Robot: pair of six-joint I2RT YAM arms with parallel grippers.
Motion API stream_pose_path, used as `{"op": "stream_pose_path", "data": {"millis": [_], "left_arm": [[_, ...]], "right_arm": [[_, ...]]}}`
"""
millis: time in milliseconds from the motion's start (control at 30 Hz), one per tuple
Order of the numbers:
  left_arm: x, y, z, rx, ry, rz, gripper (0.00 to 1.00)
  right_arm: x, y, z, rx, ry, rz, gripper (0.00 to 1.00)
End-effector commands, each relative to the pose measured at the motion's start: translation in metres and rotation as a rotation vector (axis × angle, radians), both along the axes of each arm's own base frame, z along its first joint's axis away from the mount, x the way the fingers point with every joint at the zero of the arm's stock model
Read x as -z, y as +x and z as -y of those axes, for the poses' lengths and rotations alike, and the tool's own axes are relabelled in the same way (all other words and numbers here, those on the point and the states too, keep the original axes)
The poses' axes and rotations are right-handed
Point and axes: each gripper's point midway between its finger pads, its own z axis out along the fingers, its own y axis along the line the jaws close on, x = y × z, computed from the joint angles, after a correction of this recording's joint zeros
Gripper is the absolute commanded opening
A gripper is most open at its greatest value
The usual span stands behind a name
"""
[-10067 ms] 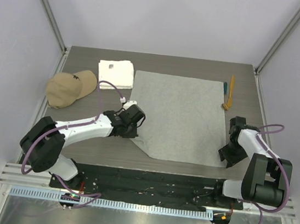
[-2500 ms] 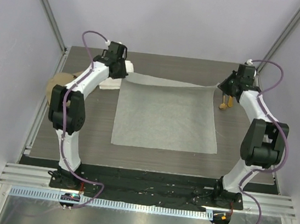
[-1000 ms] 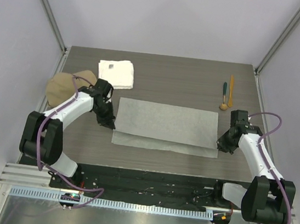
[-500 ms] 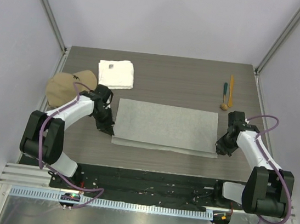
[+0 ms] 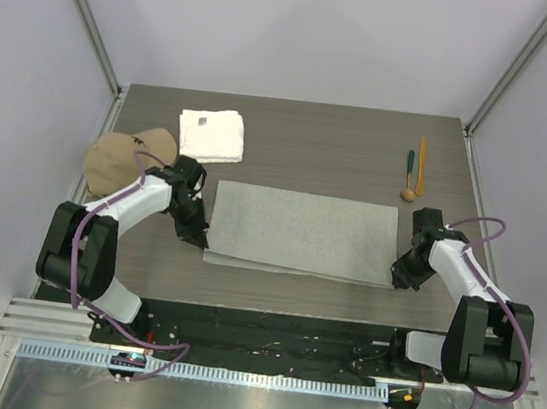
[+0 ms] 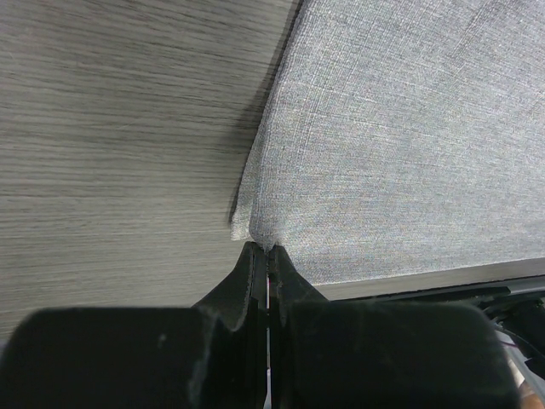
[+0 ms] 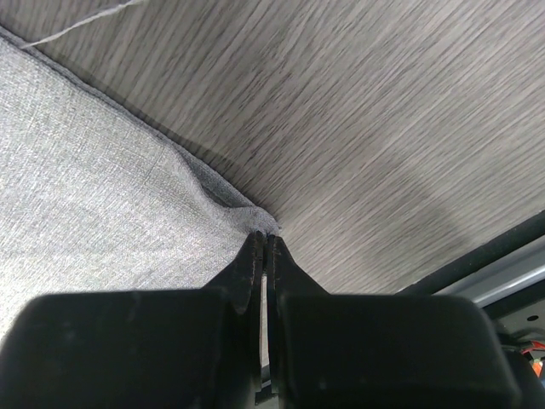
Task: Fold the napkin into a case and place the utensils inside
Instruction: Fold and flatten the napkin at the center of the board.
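Note:
The light-grey napkin (image 5: 300, 230) lies folded in half as a wide band across the table's middle. My left gripper (image 5: 200, 239) is shut on its near left corner, and the wrist view shows the cloth (image 6: 400, 145) pinched at the jaw tips (image 6: 265, 248). My right gripper (image 5: 400, 277) is shut on the near right corner, where the cloth (image 7: 94, 196) bunches at the tips (image 7: 266, 236). The utensils lie at the back right: a teal-handled piece (image 5: 410, 162) with a round wooden head and an orange stick.
A folded white towel (image 5: 212, 136) sits at the back left. A tan cap (image 5: 123, 160) lies by the left edge, just behind my left arm. The black base rail (image 5: 278, 326) runs along the near edge.
Both grippers have drawn the napkin's upper layer toward the near edge. The strip of lower layer showing along the front has shrunk to a narrow sliver.

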Motion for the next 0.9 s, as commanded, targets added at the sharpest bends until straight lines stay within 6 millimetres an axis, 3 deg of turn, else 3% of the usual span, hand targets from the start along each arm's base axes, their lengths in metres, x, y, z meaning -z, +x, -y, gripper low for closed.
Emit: {"op": "stream_pose_path", "data": {"millis": [0,267,600,867], "left_arm": [[0.005,0.000,-0.013,-0.008,0.066,0.007,0.00],[0.007,-0.004,-0.014,-0.017,0.066,-0.001,0.00],[0.001,-0.002,-0.013,-0.031,0.056,0.022,0.00],[0.006,-0.001,-0.017,-0.035,0.079,0.021,0.00]], "right_arm": [[0.006,0.000,0.020,0.023,-0.109,-0.002,0.01],[0.002,0.009,0.021,0.011,-0.110,0.027,0.01],[-0.029,0.019,0.023,0.013,-0.122,0.116,0.01],[-0.010,0.017,0.021,0.003,-0.109,0.070,0.01]]}}
